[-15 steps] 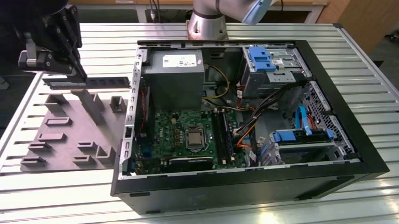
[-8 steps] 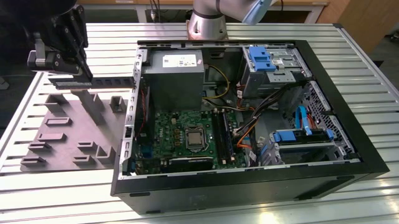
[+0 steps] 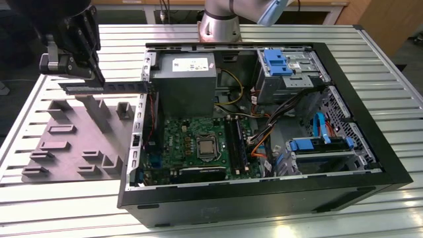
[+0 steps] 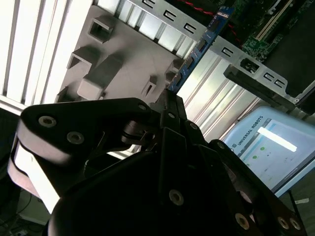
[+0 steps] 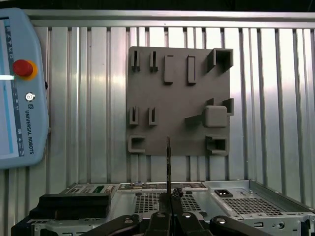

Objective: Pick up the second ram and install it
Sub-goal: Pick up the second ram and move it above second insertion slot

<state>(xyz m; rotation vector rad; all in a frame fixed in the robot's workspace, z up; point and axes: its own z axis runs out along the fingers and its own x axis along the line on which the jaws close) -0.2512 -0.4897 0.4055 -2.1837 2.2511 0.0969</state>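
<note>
Exterior view: the hand [image 3: 98, 82] holds the second ram [image 3: 126, 87] up in the air, over the grey fixture plate [image 3: 73, 141]

The hand's fingers are pressed tight on the ram, nearer the end that is away from the open computer case [image 3: 370, 181]. The ram is level and stands on its long edge. Its other end comes close to the case's wall on the exterior view's left. It does not touch the plate below. In the first wrist view the ram [image 5: 168, 157] shows as a thin dark line sticking out from the hand [image 5: 169, 201]. Plate and case sit on a ribbed metal surface [image 3: 370, 54]
</note>
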